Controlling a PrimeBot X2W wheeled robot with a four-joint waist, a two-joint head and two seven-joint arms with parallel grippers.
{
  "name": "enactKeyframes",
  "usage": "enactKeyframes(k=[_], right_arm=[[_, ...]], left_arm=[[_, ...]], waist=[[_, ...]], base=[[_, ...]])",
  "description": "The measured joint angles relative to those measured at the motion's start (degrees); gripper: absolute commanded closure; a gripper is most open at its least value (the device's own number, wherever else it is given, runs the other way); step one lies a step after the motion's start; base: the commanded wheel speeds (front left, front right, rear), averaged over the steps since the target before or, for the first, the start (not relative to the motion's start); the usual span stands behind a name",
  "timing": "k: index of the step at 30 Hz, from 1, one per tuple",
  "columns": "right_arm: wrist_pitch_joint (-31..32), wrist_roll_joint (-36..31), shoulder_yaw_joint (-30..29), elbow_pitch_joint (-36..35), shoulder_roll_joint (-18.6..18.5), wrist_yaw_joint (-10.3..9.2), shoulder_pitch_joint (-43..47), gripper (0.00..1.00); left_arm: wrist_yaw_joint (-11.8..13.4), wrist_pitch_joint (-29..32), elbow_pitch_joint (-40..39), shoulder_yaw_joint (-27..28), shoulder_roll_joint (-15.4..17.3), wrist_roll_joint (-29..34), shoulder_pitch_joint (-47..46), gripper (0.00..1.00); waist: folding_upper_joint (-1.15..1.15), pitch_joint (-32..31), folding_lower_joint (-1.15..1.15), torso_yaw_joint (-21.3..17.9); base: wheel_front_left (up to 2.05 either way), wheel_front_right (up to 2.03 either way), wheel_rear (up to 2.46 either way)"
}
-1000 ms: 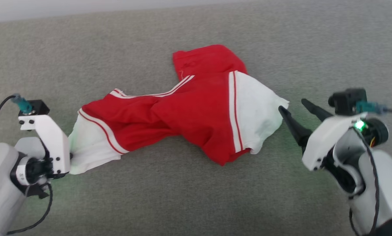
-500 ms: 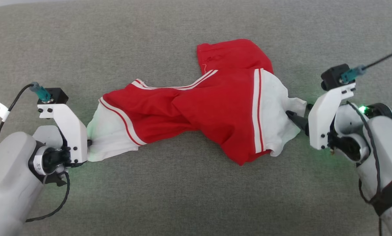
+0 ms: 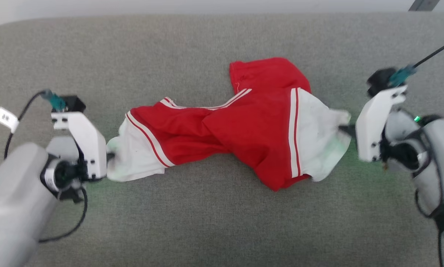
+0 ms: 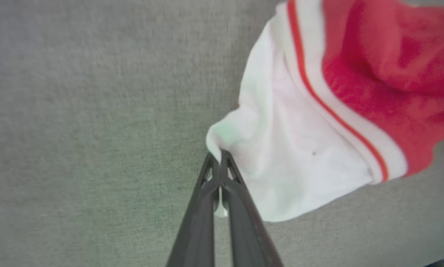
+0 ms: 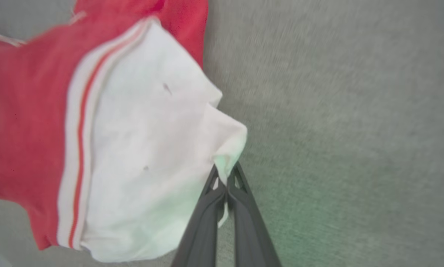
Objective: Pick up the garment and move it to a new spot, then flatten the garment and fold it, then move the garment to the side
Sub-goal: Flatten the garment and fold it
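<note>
Left hand [image 3: 110, 155] and right hand [image 3: 346, 129] each pinch a white sleeve end of the garment [image 3: 244, 126], fingers pressed together on the cloth.

In the head view the garment lies across the middle of the grey cloth-topped bench [image 3: 207, 222]. One sleeve is out at nine o'clock and the other at three, with the red body twisted and bunched between them and a red flap folded up toward one o'clock. Gripping the two far ends makes sense: drawn apart, they should pull the twist out and let the shirt be lifted or spread in one move. In each wrist view just a small nip of sleeve edge sits between the fingertips, so I judge the hold thin; a hard tug could slip it.
</note>
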Motion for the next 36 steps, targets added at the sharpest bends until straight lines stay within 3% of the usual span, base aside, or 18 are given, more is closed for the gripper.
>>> enactKeyframes(k=[6, 18, 36], right_arm=[[-0.07, 1.27, -0.66, -6.32, -3.34, -0.01, -2.69, 1.0], [-0.66, 1.72, -2.08, -15.11, -5.98, 0.0, -8.57, 1.0], [-9.53, -0.64, 1.58, -12.45, -7.64, 0.0, -22.73, 1.0]], left_arm=[[-0.2, 0.51, -3.12, 0.45, 1.91, 0.88, -4.2, 1.0], [1.33, 2.63, -8.22, 2.64, 5.8, 1.74, -11.94, 1.0], [0.74, -1.62, -6.95, 5.32, 6.48, 5.16, -23.93, 1.0]], waist=[[0.0, -3.75, 0.0, 0.06], [0.0, -10.99, 0.0, -0.77], [0.0, -15.31, 0.0, -2.23]], base=[[0.0, 0.0, 0.0], [0.0, 0.0, 0.0], [0.0, 0.0, 0.0]])
